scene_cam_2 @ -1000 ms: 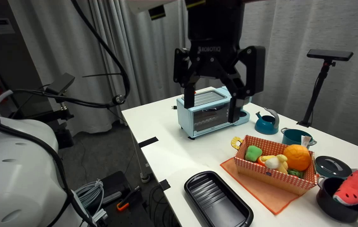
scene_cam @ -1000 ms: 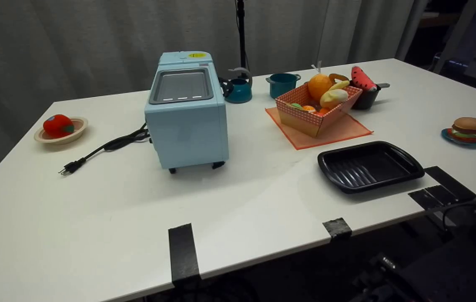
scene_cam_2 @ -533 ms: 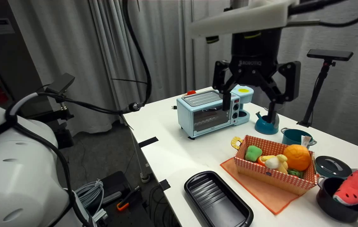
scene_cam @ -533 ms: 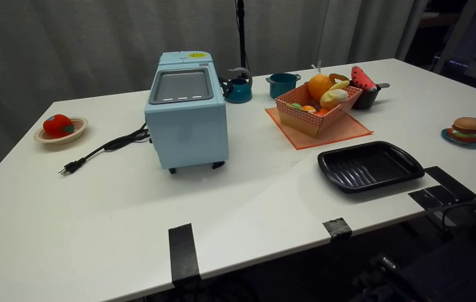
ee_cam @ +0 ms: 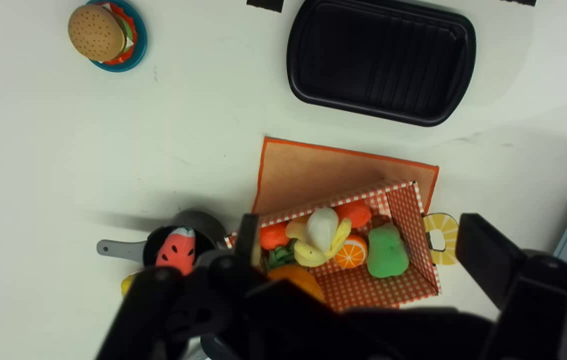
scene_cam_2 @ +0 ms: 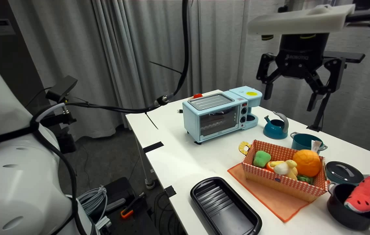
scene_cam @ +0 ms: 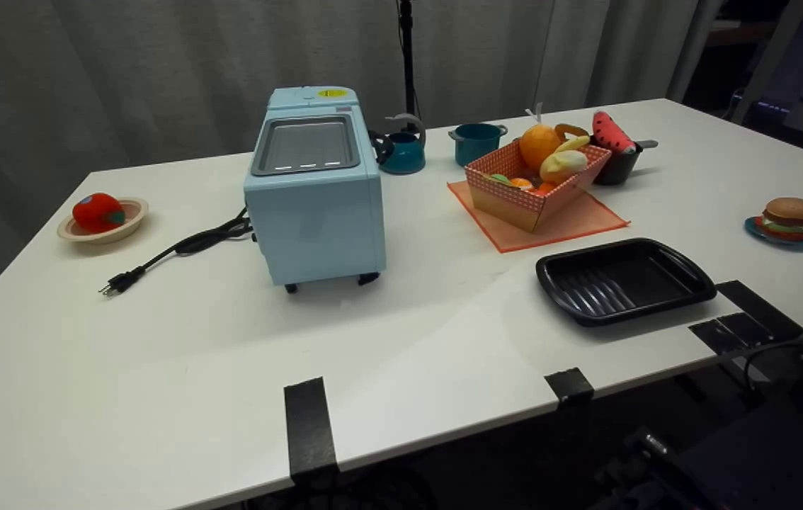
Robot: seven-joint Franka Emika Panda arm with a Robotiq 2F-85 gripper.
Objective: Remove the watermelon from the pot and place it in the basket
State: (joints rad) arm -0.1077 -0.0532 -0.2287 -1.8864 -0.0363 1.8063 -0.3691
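The red plush watermelon slice [scene_cam_2: 364, 195] sticks up out of a black pot [scene_cam_2: 346, 213] at the right in an exterior view. Both the watermelon [scene_cam: 612, 133] and pot [scene_cam: 614, 170] also show in an exterior view behind the basket [scene_cam: 504, 203]. The checkered basket [scene_cam_2: 279, 186] holds several plush fruits and vegetables. My gripper [scene_cam_2: 291, 96] is open and empty, high above the table. In the wrist view my open gripper [ee_cam: 358, 232] frames the basket [ee_cam: 407, 217]; the watermelon [ee_cam: 177, 250] lies left of the left finger, its lower part hidden by the gripper.
A black baking tray [scene_cam_2: 225, 209] lies near the table's front edge. A blue toaster oven [scene_cam_2: 219, 114], teal kettle [scene_cam_2: 275, 127] and teal pot [scene_cam_2: 304, 141] stand behind the basket. A dark lid [scene_cam_2: 344, 173] lies beside the black pot. A toy burger [scene_cam: 787, 219] sits at the side.
My open gripper has moved to the right and farther back in an exterior view, from in front of the oven to above the kettle and teal pot. The objects have not moved.
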